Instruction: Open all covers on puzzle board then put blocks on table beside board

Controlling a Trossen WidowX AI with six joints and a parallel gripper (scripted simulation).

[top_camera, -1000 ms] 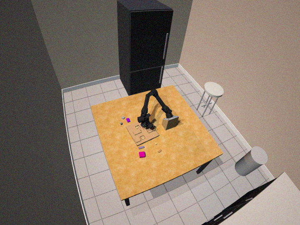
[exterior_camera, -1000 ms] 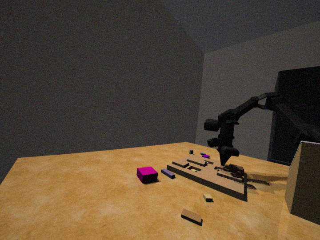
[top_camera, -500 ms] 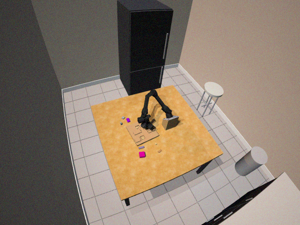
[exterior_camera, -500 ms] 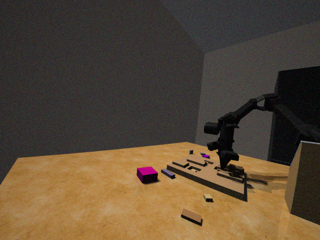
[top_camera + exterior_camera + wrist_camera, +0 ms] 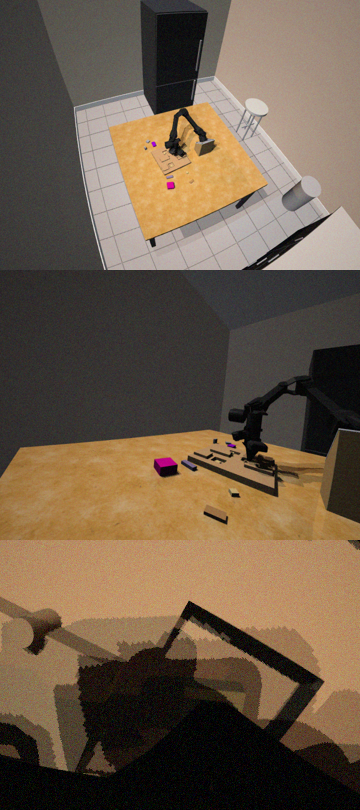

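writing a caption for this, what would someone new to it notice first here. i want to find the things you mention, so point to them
The bright magenta block [image 5: 170, 185] [image 5: 165, 465] jumps out first, sitting on the orange-toned table [image 5: 221, 174] [image 5: 87, 496] just off the wooden puzzle board [image 5: 176, 167] [image 5: 232, 471]. Next comes the black arm [image 5: 175, 124] [image 5: 271, 396], arched high with its closed claw [image 5: 180, 154] [image 5: 250, 458] down at the board. In the top view, the tall black fridge [image 5: 177, 52] looms behind the table.

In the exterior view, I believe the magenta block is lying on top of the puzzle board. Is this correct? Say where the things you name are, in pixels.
Not quite: the exterior view shows the magenta block [image 5: 170, 185] [image 5: 165, 466] lying on the table [image 5: 209, 203] [image 5: 87, 490], beside the puzzle board [image 5: 177, 167] [image 5: 232, 470].
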